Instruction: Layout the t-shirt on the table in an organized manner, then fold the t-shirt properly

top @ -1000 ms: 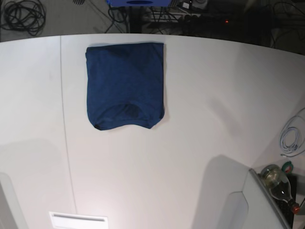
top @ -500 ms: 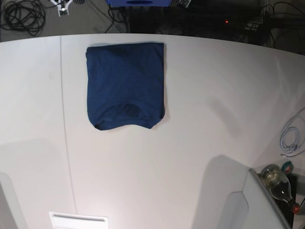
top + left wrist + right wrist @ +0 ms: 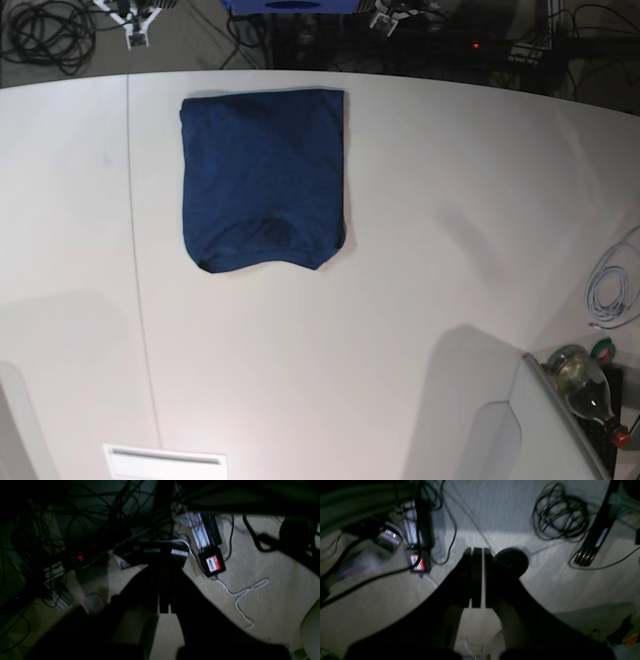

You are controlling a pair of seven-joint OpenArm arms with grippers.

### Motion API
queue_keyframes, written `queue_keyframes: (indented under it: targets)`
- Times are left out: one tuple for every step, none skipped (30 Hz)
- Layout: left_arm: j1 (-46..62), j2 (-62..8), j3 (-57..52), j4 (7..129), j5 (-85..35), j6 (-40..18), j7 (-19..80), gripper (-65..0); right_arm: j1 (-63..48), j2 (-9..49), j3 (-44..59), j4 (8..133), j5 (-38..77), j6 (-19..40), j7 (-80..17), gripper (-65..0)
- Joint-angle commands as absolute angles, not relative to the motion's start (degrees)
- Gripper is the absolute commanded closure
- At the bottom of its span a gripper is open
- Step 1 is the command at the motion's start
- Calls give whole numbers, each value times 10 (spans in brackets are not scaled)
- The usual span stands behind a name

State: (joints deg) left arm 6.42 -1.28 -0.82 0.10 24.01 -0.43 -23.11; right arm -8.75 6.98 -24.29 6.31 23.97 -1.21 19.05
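- On the table (image 3: 420, 200), the base view alone shows the t-shirt (image 3: 262, 178), folded into a neat navy rectangle near the far edge, beside the seam line.
- Both wrist views show only carpet and cables beyond the table; the shirt appears in neither.
- The t-shirt lies well apart from both grippers, which sit past the far edge.
- The left gripper (image 3: 163, 610) has its jaws pressed together, holding nothing.
- The right gripper (image 3: 477, 605) is likewise closed and empty.
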Motion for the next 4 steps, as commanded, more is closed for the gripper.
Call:
queue_keyframes:
  targets:
    - [68,-14,-7,0,243,-6,-235,0,-84,71,-244,64,241,-13,198,-21]
    - [68,-14,-7,0,243,-6,-235,0,-84,70,-244,64,241,-13,198,-21]
    - [68,-15,-7,0,242,-6,-235,0,-83,69,-244,65,241,-13,198,-21]
    - [68,-19,-7,0,240,-6,-235,0,-82,62,-244,65,241,-13,198,-21]
